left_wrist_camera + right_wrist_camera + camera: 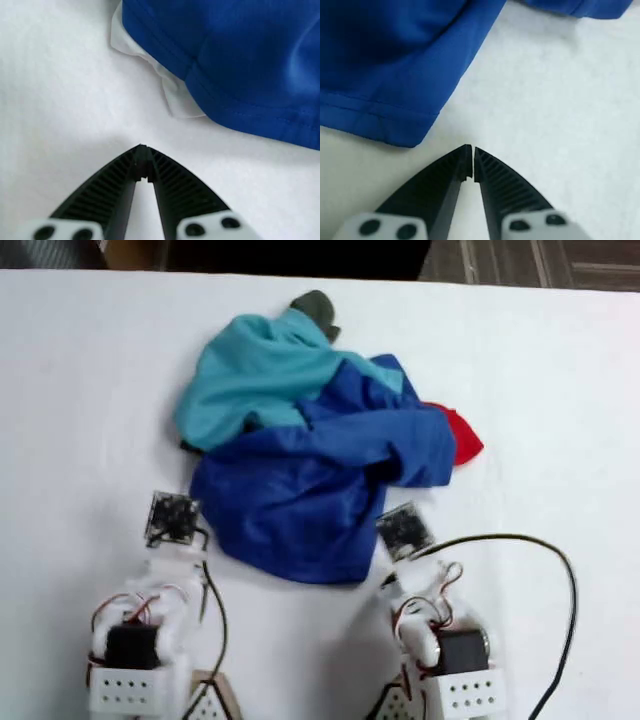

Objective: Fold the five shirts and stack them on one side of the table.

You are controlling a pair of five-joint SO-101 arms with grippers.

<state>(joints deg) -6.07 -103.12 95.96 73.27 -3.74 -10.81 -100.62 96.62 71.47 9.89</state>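
Shirts heaped mid-table (80, 390), blue shirt (310, 490) on top, teal shirt (260, 370) behind. Left gripper (144, 151) and right gripper (472, 151) both pinched together, empty, near blue hem. Risk: pinch catches white shirt (177, 97) underneath too, overlapping layers drag whole pile

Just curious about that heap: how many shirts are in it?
5: blue shirt in front, teal shirt behind, red shirt peeking beside, dark shirt farthest, white shirt under the blue hem. Others may be hidden.

Shirt heap (310, 455) on white table (80, 360)
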